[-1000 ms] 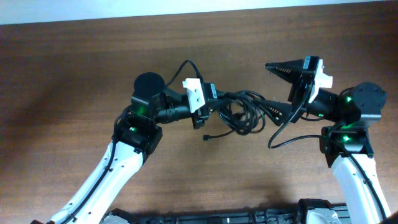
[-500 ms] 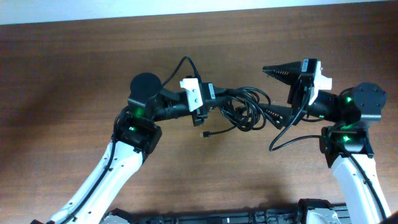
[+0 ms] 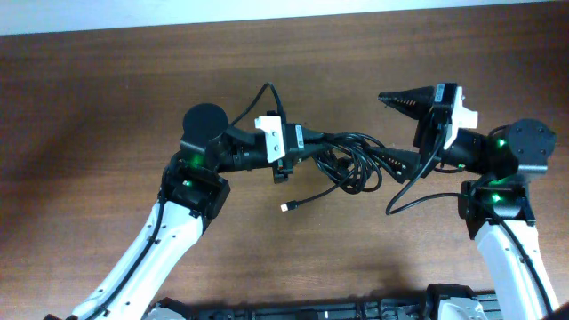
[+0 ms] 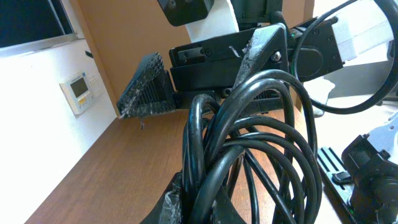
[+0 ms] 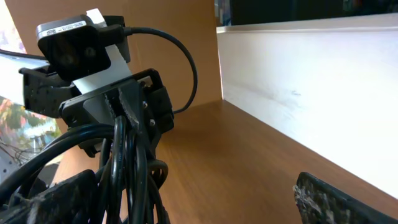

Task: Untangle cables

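Cables in left end effector

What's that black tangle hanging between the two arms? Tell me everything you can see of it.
The cable bundle is a tangle of glossy black cord in several overlapping loops. The left hand is clamped on one side, holding it over the wooden table. One loose end trails off to a small pale plug. The right hand gapes open at its other side.
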Controlling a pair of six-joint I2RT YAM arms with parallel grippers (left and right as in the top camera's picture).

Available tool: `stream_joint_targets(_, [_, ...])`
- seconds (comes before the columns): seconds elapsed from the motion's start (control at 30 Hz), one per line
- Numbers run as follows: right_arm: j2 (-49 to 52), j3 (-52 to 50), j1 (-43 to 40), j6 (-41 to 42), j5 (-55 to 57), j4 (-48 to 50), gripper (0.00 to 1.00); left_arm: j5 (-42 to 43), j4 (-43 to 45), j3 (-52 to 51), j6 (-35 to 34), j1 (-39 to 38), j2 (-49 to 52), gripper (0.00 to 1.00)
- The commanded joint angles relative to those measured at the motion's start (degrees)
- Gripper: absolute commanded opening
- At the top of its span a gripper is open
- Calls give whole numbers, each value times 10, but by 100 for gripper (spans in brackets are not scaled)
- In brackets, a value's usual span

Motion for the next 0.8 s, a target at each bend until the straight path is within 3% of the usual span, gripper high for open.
stream_joint_targets(0.0, [-1,1,-5,2,12,5,99,20,8,10,-2,-13,2,0])
stream_joint_targets(0.23, [-1,1,-5,6,15,5,99,-20,23,10,-1,-55,5,0])
stream_joint_targets(0.77, [0,1,-5,6,45,11,99,-20,4,10,-2,-74,6,0])
